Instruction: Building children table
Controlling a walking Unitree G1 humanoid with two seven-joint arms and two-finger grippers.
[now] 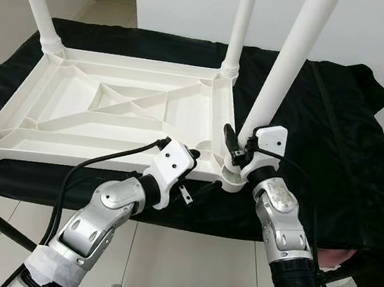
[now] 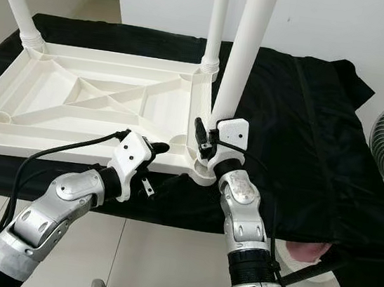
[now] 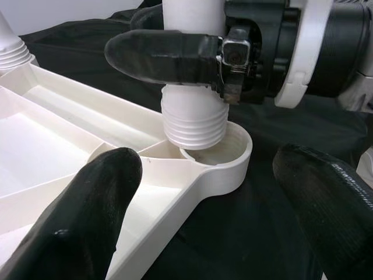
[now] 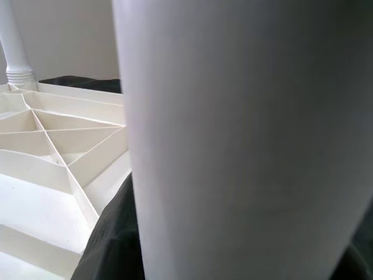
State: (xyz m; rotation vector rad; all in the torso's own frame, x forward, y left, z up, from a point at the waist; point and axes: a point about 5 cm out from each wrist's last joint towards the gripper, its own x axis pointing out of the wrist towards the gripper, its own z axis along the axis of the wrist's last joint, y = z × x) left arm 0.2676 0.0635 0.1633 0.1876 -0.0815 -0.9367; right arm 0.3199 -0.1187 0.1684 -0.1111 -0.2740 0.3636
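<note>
**Last leg going into its socket**

The white tabletop (image 1: 112, 105) lies upside down on a black-draped table (image 1: 335, 134). Three legs already stand screwed in. The right pincer (image 1: 232, 147) is clamped round the fourth leg (image 1: 287, 64), its threaded end tilted over the near corner socket (image 3: 224, 160), not yet seated. The left pincer (image 1: 186, 178) hovers open just beside that socket, holding nothing.

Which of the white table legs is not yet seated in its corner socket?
The leg held by the right pincer: its threaded end hovers tilted above the near right socket; the others stand seated.
</note>
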